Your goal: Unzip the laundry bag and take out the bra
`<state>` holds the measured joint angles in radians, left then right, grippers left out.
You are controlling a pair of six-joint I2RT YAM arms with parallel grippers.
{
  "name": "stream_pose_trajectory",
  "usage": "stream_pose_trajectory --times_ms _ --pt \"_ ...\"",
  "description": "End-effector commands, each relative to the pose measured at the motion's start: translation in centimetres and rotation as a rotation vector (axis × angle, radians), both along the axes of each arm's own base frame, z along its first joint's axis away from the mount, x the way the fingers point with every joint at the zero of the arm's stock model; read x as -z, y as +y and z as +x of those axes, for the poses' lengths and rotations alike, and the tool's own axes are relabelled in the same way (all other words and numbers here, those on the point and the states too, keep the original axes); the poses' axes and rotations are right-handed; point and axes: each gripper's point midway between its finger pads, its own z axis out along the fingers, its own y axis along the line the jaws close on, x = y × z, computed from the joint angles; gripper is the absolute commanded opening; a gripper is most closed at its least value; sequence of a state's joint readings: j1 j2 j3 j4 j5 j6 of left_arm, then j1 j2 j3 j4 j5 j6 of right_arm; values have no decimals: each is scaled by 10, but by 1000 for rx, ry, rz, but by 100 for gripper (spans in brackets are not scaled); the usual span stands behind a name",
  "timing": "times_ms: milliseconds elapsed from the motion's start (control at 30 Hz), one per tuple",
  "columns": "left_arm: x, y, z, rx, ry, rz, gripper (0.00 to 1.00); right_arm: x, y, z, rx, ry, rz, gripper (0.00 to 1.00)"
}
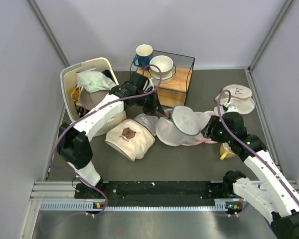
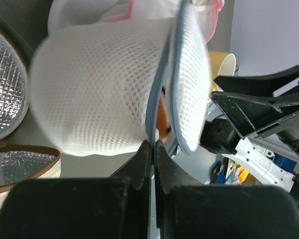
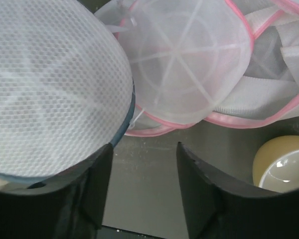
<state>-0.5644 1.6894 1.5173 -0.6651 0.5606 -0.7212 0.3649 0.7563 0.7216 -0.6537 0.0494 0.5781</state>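
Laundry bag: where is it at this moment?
In the top view the laundry bag is mid-table, just right of centre, over the pink-trimmed mesh bags, its zip edge pinched by the left gripper, with the open right gripper at its right.

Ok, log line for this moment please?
left fingers shut on laundry bag at zip | right fingers open, empty, beside bag | zip looks parted | bra partly visible

The left gripper (image 2: 152, 145) is pinched tight on the zip seam of the white mesh laundry bag (image 2: 97, 89). An orange patch (image 2: 162, 118) shows inside the parted seam. A quilted silver pouch (image 2: 5, 94) lies to the left.
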Motion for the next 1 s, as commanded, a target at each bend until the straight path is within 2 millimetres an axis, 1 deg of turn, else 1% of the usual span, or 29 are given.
stream_pose_trajectory --times_ms 0,67,100,133,167,200,233,267,300,333,367,433,467,567,600,667,700,767,800,833,867,900,933,967 --pt "-20 -15 -8 73 -85 -60 0 -26 0 4 -44 -55 -15 60" --pt "-19 -22 -12 87 -77 -65 0 -43 8 3 -74 -72 -10 64" --pt "-19 -24 -13 89 -78 -66 0 -59 13 0 -87 -103 -38 70" --pt "-20 -26 -14 92 -78 -71 0 -65 17 0 -92 -112 -55 73" --pt "-19 -27 -14 87 -70 -73 0 -71 17 3 -74 -133 -83 77" --pt "-20 -28 -14 87 -69 -80 0 -80 33 -1 -130 -152 -78 81" --pt "-21 -28 -14 84 -69 -82 0 -73 42 2 -143 -123 -95 82" --pt "-21 -28 -14 84 -69 -84 0 -72 51 1 -164 -115 -100 83" --pt "-21 -28 -14 80 -71 -83 0 -75 59 4 -173 -122 -104 84" --pt "-21 -27 -14 78 -72 -82 0 -75 74 -2 -219 -122 -109 84" --pt "-21 -26 -15 76 -73 -80 0 -69 82 0 -235 -112 -132 84" --pt "-21 -26 -15 74 -75 -79 0 -73 92 2 -251 -139 -167 86" --pt "-21 -25 -15 72 -73 -78 0 -67 100 2 -272 -129 -191 86" --pt "-21 -25 -16 74 -70 -81 0 -61 108 5 -289 -128 -218 88" --pt "-22 -25 -17 75 -73 -82 0 -53 109 7 -291 -117 -235 88" --pt "-21 -25 -17 76 -70 -80 0 -47 109 8 -290 -111 -252 87" --pt "-21 -25 -17 75 -72 -80 0 -42 108 8 -289 -101 -267 86" --pt "-23 -25 -17 75 -77 -82 0 -41 102 9 -267 -109 -281 79" --pt "-23 -25 -16 76 -82 -81 0 -41 95 11 -239 -120 -294 69" --pt "-23 -24 -16 78 -85 -81 0 -51 88 10 -215 -150 -276 61" --pt "-22 -24 -16 79 -84 -79 0 -55 84 9 -202 -168 -274 53" --pt "-22 -24 -16 79 -86 -78 0 -58 77 11 -172 -185 -282 37" --pt "-21 -24 -17 84 -84 -79 0 -67 71 10 -158 -212 -272 28" --pt "-21 -24 -17 87 -82 -79 0 -67 66 10 -150 -214 -275 21"
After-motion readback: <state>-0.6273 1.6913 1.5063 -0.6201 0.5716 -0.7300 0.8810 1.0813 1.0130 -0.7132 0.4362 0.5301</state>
